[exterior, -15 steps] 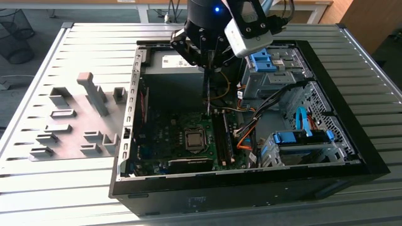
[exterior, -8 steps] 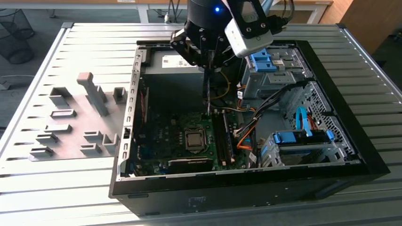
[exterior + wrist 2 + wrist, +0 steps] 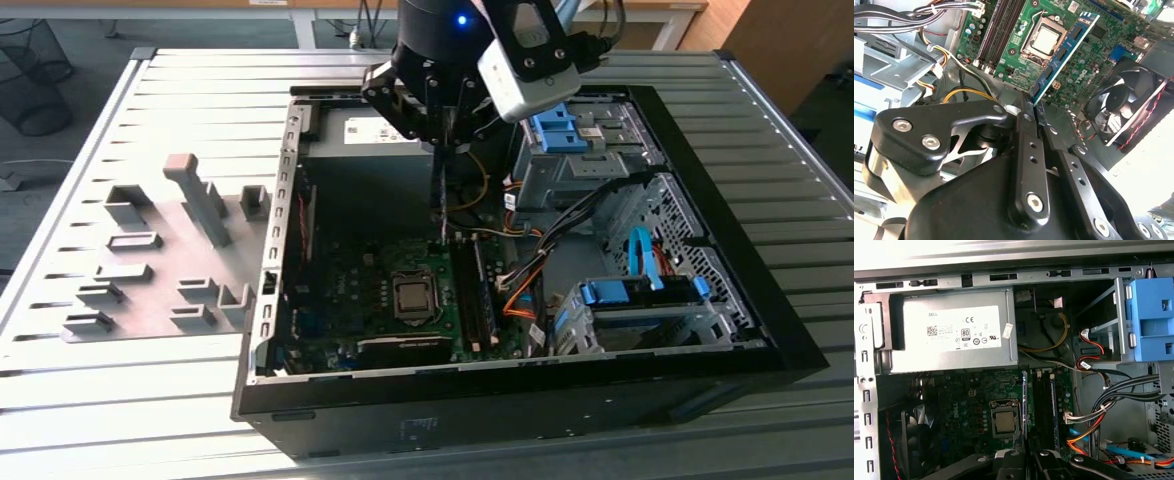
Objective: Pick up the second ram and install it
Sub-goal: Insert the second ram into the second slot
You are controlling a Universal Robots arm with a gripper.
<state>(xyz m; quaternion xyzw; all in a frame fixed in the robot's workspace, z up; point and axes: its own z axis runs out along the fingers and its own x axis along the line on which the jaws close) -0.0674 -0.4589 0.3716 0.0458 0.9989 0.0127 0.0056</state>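
My gripper [image 3: 441, 143] hangs over the open computer case [image 3: 747, 340] and is shut on the second ram [image 3: 438, 195]. The stick is a thin dark board that points down from the fingers towards the motherboard [image 3: 350, 290]. In the second wrist view the second ram [image 3: 1066, 50] reaches out from the gripper [image 3: 1035, 114] as a blue-edged strip with black chips, beside the processor socket [image 3: 1045, 40]. In the first wrist view I see the second ram [image 3: 1025, 405] edge-on above the gripper [image 3: 1027, 451], next to the long black memory sockets [image 3: 1045, 400]. Its lower end floats above the board, apart from the sockets [image 3: 475, 290].
A grey tray with upright plastic blocks [image 3: 160, 270] lies on the slatted table at the exterior view's left. Inside the case are the power supply [image 3: 949, 337], a fan [image 3: 1124, 100], blue drive brackets [image 3: 627, 295] and bundles of cables [image 3: 1104, 410] close to the sockets.
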